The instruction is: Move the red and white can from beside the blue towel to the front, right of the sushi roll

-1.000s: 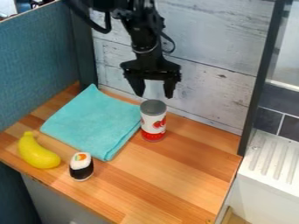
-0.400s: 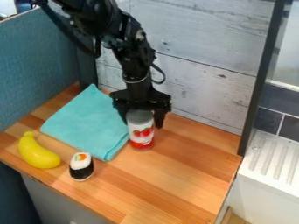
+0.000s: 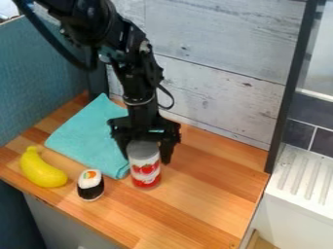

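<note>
The black gripper (image 3: 145, 148) hangs low over the wooden counter, right behind and around the upper part of an upright can (image 3: 145, 164). The can has a grey top and a white and red label with red fruit on it. Its lower part stands in front of the gripper, just right of the near corner of a folded turquoise cloth (image 3: 88, 133). To the left of the can are a black and white sushi toy (image 3: 90, 185) and, farther left, a yellow toy banana (image 3: 42, 168).
A whitish plank wall (image 3: 221, 73) rises behind the wooden counter (image 3: 201, 194), and a blue-green panel (image 3: 42, 73) borders it at left. A dark post (image 3: 289, 87) stands at the right, with a white ridged surface (image 3: 302, 175) beyond it.
The gripper has come down to the can and moved toward the front left. The can has shifted the same way along the counter. Cloth, banana and sushi toy have stayed in place.
</note>
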